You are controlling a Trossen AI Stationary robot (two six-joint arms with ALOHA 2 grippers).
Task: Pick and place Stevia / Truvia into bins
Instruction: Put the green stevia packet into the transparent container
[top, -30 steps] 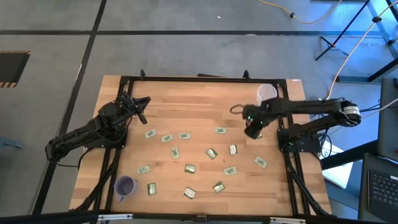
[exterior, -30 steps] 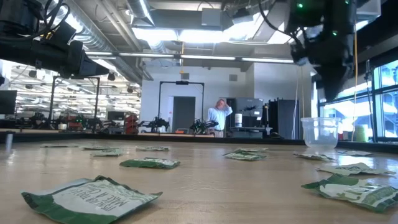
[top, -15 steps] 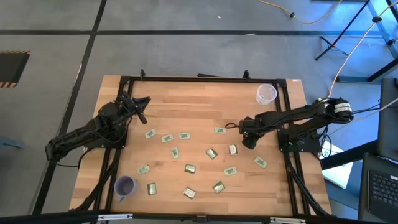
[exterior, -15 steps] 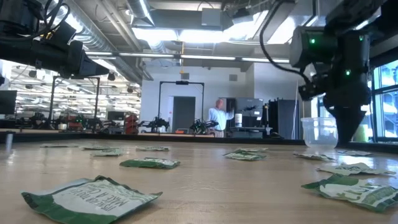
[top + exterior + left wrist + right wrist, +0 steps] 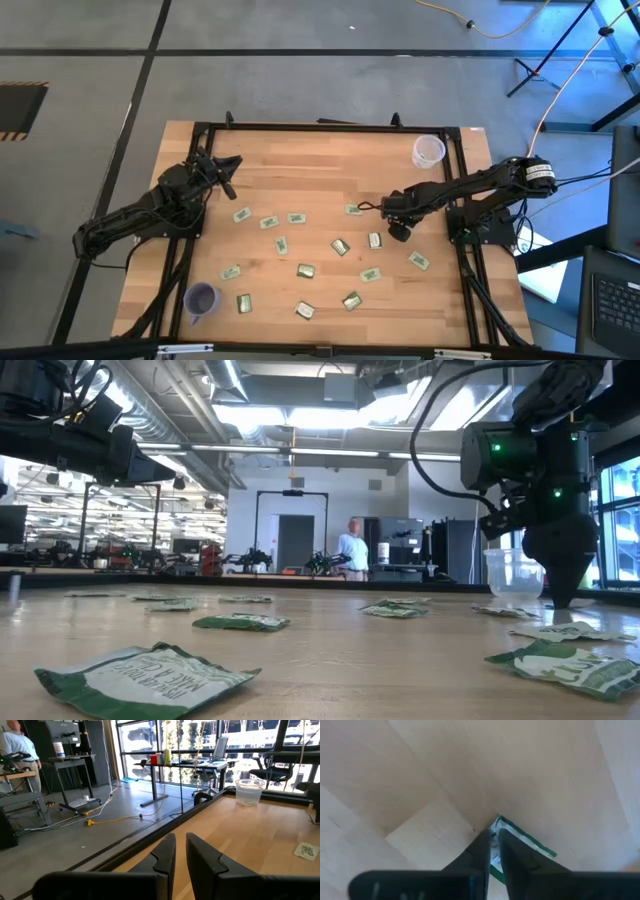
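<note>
Several pale green and white Stevia sachets [image 5: 305, 270] lie flat and scattered over the wooden table. My right gripper [image 5: 398, 233] stands low among them, right of the table's middle, fingers down on the tabletop [image 5: 560, 600] and shut on one sachet [image 5: 520, 837]. The gripper hides that sachet in the high view. The translucent white cup [image 5: 428, 151] stands at the far right corner and the purple cup [image 5: 201, 298] at the near left. My left gripper [image 5: 228, 165] waits shut above the far left part of the table. My right gripper pinches a sachet between its two fingers [image 5: 482, 851] by a corner [image 5: 495, 840]. The fingers come from above, pointing down. The sachet lies flat on the table mostly under and between the fingers.
A black frame [image 5: 330, 127] rims the table. Other sachets lie close to the right gripper [image 5: 375, 240], [image 5: 352, 210], [image 5: 418, 261]. A dark cable loop [image 5: 365, 206] trails from the right arm. In the low view a person [image 5: 350, 550] stands far back in the room.
My right gripper has moved from near the white cup toward the table's near edge and come down, until its fingertips reach the tabletop among the sachets. A person far back in the room has shifted.
</note>
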